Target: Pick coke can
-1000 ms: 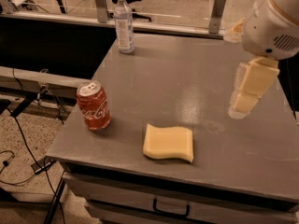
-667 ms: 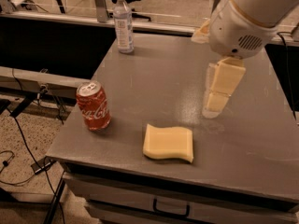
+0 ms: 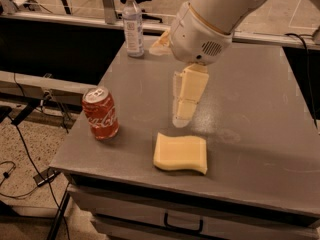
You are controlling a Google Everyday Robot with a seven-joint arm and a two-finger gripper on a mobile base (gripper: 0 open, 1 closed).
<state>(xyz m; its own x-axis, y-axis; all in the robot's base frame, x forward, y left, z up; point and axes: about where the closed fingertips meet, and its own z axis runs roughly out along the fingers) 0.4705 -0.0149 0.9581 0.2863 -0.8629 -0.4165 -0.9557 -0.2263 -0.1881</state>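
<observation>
The coke can (image 3: 101, 113) is red with white script and a silver top. It stands upright near the front left corner of the grey table (image 3: 260, 129). My gripper (image 3: 181, 120) hangs down from the white arm over the middle of the table, its tip well above the surface. It is to the right of the can, about a can's height away, and holds nothing that I can see. It is just behind a yellow sponge.
A yellow sponge (image 3: 180, 152) lies flat near the front edge, right of the can. A clear plastic bottle with a white cap (image 3: 133, 24) stands at the back left. Cables and a stand lie on the floor to the left. A drawer sits under the table's front.
The arm has swung left from the right side of the table to its middle, bringing my gripper closer to the can. The can, sponge and bottle have not moved.
</observation>
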